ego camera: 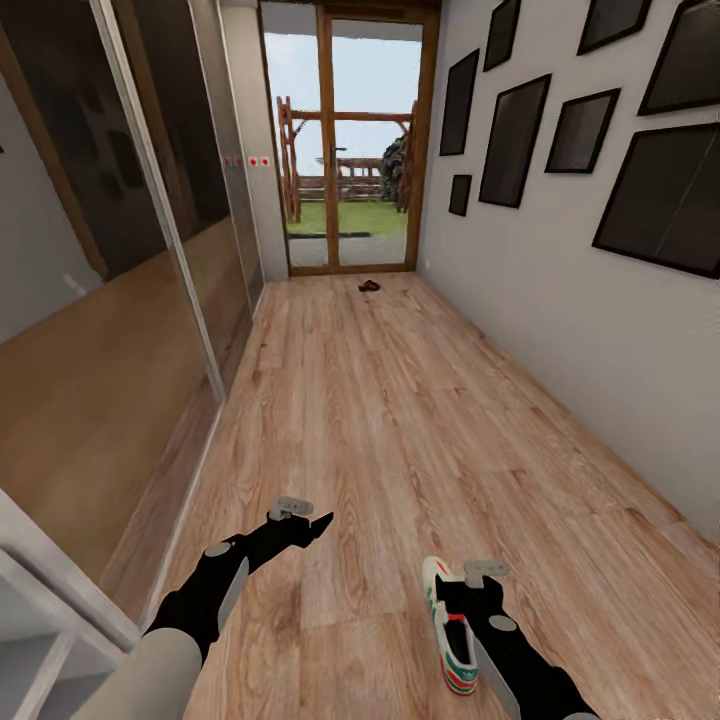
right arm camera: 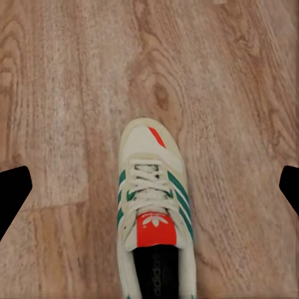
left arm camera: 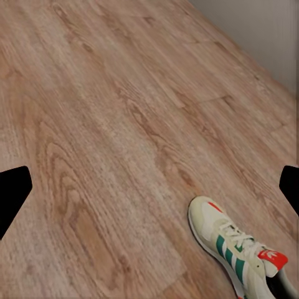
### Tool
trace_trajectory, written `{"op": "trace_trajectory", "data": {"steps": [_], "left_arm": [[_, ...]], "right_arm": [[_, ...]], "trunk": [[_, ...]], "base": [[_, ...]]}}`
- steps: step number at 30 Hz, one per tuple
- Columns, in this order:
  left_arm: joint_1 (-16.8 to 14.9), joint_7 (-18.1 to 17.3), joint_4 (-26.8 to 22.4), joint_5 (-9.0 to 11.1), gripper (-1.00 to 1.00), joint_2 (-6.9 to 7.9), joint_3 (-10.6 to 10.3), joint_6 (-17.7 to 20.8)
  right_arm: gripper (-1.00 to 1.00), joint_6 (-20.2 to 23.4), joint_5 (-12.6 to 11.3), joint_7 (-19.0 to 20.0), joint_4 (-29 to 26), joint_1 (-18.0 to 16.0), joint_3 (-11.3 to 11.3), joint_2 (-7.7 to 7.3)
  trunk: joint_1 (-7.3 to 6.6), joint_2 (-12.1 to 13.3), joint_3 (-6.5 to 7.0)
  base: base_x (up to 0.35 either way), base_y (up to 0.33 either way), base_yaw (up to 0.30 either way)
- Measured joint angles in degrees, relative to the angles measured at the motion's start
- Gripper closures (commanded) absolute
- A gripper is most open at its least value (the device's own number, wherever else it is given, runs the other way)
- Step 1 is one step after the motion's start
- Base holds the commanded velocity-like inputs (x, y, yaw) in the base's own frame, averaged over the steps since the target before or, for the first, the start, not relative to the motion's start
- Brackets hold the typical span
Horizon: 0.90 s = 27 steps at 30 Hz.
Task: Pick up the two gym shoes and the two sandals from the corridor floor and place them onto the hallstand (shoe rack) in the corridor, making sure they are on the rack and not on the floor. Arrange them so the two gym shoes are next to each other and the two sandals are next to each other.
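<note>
Corridor floor (ego camera: 400,420) of wood-grain planks runs from the robot to a glazed door (ego camera: 350,140) at the far end. Mirrored sliding panels (ego camera: 120,300) line the left side; eight dark picture frames (ego camera: 515,140) hang on the pale wall at the right.

Left gripper (ego camera: 305,522) hangs over bare planks, well apart from any shoe. In the left wrist view its two fingertips (left arm camera: 14,193) sit at opposite edges of the picture, so the jaws stand wide apart and hold nothing. One gym shoe (left arm camera: 240,249) lies off to one side of that gap, not between the fingers.

Right gripper (ego camera: 478,582) is directly above the same gym shoe (ego camera: 448,625), which lies flat on the floor, sole down, toe pointing toward the far door. In the right wrist view the shoe (right arm camera: 152,212) is centred between the two spread fingertips (right arm camera: 12,193), clear of both; the jaws are apart and grip nothing.

Count: one gym shoe visible. One small dark object (ego camera: 369,286) lies on the floor near the door; it is too small to identify as a sandal or to count as one or two.
</note>
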Motion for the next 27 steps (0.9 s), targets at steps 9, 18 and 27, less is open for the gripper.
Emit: {"op": "trace_trajectory", "data": {"steps": [9,18,27], "left_arm": [[0.0,-0.1,0.0,-0.1,-1.00,0.00,-0.1,-0.1],[-0.2,-0.1,0.0,0.0,-1.00,-0.26,-0.1,0.3],[-2.3,0.0,-0.1,-0.1,-1.00,-1.52,-0.6,1.4]], "right_arm": [[-1.00,-6.1,-0.2,0.9,5.7,0.0,-0.1,-2.09],[-1.00,-9.7,0.0,8.1,6.5,0.0,0.1,-2.88],[-1.00,-9.7,-0.1,8.3,6.5,0.0,0.0,-2.64]], "trunk": [[0.00,0.0,0.00],[0.22,-0.4,-0.18],[1.83,-3.3,-2.16]], "base": [[0.009,0.000,-0.018],[0.000,0.000,-0.001],[0.000,0.000,0.058]]}}
